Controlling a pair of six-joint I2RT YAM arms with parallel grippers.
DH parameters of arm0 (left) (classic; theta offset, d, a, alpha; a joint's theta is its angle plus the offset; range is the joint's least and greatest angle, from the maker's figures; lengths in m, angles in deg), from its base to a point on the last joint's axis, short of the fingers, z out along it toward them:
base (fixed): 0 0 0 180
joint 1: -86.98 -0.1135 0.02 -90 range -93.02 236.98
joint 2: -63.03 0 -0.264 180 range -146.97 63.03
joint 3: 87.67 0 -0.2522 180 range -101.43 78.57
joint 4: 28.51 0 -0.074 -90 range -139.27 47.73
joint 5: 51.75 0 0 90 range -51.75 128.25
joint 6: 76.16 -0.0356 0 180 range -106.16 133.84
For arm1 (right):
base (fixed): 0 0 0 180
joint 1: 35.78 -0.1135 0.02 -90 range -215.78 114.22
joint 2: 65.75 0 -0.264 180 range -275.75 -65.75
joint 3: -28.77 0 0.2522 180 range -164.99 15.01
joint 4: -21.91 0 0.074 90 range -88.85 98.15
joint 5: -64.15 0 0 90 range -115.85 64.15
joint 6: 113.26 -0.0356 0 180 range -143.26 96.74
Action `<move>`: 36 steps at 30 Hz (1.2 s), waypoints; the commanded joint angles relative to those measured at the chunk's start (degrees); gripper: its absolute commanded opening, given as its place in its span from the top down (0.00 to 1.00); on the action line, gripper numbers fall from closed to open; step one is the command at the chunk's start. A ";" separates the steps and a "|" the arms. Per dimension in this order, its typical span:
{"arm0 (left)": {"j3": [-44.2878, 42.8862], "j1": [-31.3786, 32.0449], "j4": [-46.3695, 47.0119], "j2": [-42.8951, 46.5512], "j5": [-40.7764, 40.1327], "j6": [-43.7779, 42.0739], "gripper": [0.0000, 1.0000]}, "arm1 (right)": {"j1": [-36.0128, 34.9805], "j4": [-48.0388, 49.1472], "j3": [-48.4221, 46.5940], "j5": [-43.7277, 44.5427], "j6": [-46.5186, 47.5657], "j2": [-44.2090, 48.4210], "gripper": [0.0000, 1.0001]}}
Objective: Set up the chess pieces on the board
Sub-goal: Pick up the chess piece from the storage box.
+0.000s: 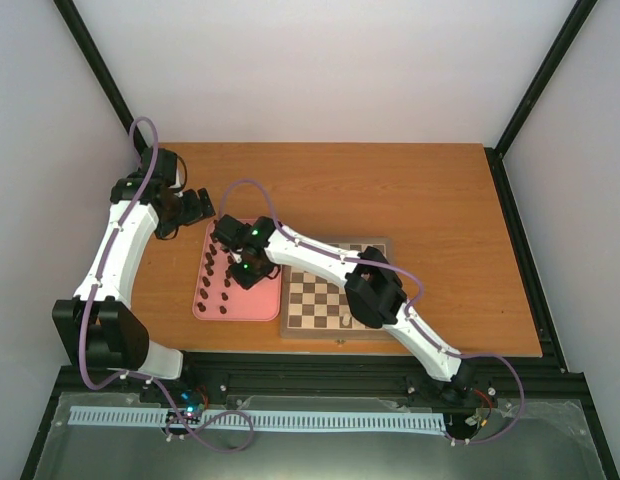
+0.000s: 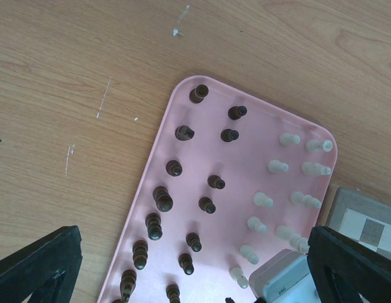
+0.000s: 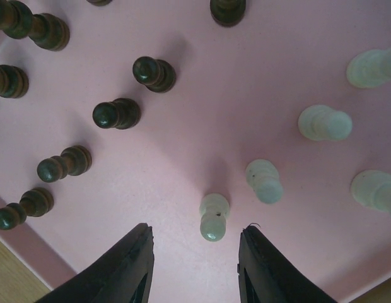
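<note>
Many cream and dark-brown chess pieces (image 3: 214, 216) stand on pink tray (image 2: 198, 154); left gripper (image 1: 197, 207), right gripper (image 3: 195, 243) open-jawed.

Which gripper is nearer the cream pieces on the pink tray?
Right. The right gripper hangs above the cream pieces on the pink tray; the left gripper is off the tray's far-left corner.

Wood grain, smooth plastic, varnish
The table (image 2: 88, 63) is matt wood grain with pale scratches. The tray (image 3: 233, 95) looks like smooth pink plastic with a soft sheen. Dark pieces (image 3: 116, 113) are glossy, like varnished wood; cream pieces (image 3: 213, 216) are duller, waxy. The board (image 1: 320, 300) is wood. The right pincer (image 3: 195, 232) is matt black plastic.
</note>
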 commanded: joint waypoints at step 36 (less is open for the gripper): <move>-0.31 0.15 0.20 0.42 -1.09 -0.10 0.00 | 0.77 -1.94 17.51 6.40 -1.65 20.93 0.89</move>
